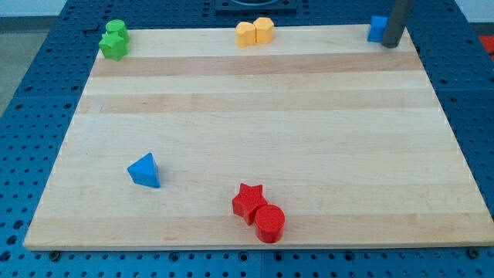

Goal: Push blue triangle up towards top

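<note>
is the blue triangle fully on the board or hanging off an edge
Fully on: the blue triangle sits inside the wooden board, wood visible all around it.

Straight dark grey rod, smooth, my tip blunt

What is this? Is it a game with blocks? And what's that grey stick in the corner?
It is a bit like a game. One camera looks down at a wooden board. The grey stick is a robot arm's rod; its end, my tip, pushes blocks by sliding. It holds nothing. Right now it sits at the view's top right, beside a blue block. Far away, at the lower left, lies the blue triangle it should push up. There are also two green blocks top left, two yellow blocks top middle, and a red star touching a red cylinder at the bottom.
</note>
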Controlling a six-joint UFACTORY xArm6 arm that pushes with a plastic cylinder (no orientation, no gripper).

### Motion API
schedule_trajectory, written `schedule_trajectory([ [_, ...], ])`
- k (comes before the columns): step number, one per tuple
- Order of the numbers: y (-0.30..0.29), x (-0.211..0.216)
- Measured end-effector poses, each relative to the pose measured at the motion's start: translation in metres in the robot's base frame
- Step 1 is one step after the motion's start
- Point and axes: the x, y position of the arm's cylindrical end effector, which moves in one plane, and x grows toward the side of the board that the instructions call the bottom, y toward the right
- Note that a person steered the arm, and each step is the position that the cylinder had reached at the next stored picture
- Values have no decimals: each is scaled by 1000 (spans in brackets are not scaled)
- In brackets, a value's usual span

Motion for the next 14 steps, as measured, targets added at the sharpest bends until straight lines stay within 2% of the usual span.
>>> schedule_trajectory([
  [1, -1, 1],
  [2, -81, 18],
  [3, -206, 62],
  [5, -421, 171],
  [6, -499, 223],
  [7, -494, 275],
  [8, -458, 307],
  [9, -423, 303],
  [10, -400, 287],
  [13, -398, 154],
  [14, -408, 157],
])
